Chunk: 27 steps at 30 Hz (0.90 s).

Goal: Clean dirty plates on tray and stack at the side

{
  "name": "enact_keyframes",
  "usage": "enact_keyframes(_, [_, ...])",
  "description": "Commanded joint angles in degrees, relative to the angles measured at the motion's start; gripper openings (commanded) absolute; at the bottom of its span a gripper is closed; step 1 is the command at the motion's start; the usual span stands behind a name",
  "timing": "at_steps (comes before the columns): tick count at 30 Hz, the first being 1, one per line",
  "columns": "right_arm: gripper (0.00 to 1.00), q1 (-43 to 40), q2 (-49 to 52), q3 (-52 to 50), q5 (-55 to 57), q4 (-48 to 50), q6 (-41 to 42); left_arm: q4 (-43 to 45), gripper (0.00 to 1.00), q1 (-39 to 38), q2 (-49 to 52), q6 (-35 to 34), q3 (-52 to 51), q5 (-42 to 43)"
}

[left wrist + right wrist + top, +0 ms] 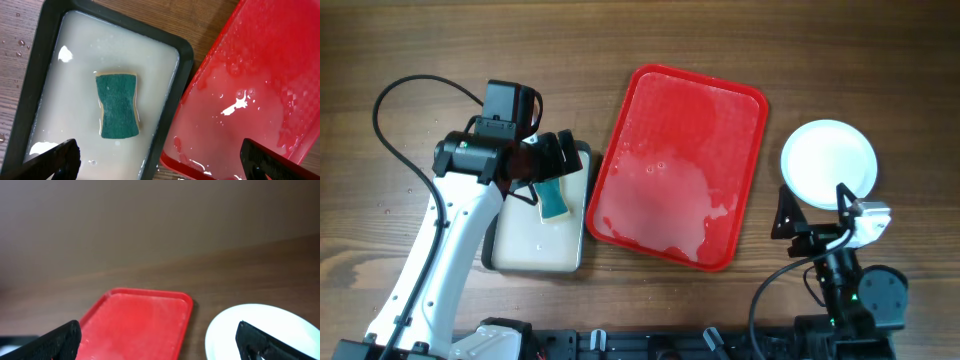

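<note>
The red tray [680,165] lies mid-table, wet with soapy film, and bears no plates. It also shows in the left wrist view [260,75] and the right wrist view [140,315]. A round white plate [829,163] sits on the table to the tray's right and also shows in the right wrist view [260,325]. I cannot tell whether other plates lie under it. My left gripper [563,158] [160,162] is open and empty above the cream tray. My right gripper [813,212] [160,345] is open and empty, just in front of the plate.
A black-rimmed cream tray [498,250] [30,75] holding milky water lies left of the red tray, almost touching it. A green sponge [552,200] [117,105] lies in it. Water drops dot the wooden table at the left.
</note>
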Motion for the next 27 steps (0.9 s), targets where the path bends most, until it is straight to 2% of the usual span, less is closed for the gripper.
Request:
enact_keyframes(1, [1.00, 0.28, -3.39, -6.43, -0.33, 7.04, -6.34, 0.00, 1.00, 0.39, -0.31, 0.46, 0.76, 0.68])
enact_keyframes(5, [1.00, 0.28, -3.39, -15.39, 0.13, 17.05, -6.19, 0.00, 1.00, 0.39, -0.31, 0.46, 0.76, 0.68])
enact_keyframes(8, [1.00, 0.28, -3.41, -15.23, 3.04, 17.09, -6.05, 0.02, 1.00, 0.39, -0.31, 0.48, 0.76, 0.68])
enact_keyframes(22, [1.00, 0.28, -3.30, -15.23, 3.02, 16.85, -6.05, 0.00, 1.00, 0.39, -0.37, 0.46, 0.76, 0.68])
enact_keyframes(25, [1.00, 0.28, -3.30, -15.23, 3.02, 16.85, -6.03, 0.02, 1.00, -0.68, -5.62, 0.48, 0.07, 0.66])
enact_keyframes(27, [1.00, 0.28, -3.30, -15.23, 3.02, 16.85, -6.05, 0.02, 1.00, -0.85, -12.90, 3.13, -0.50, -3.39])
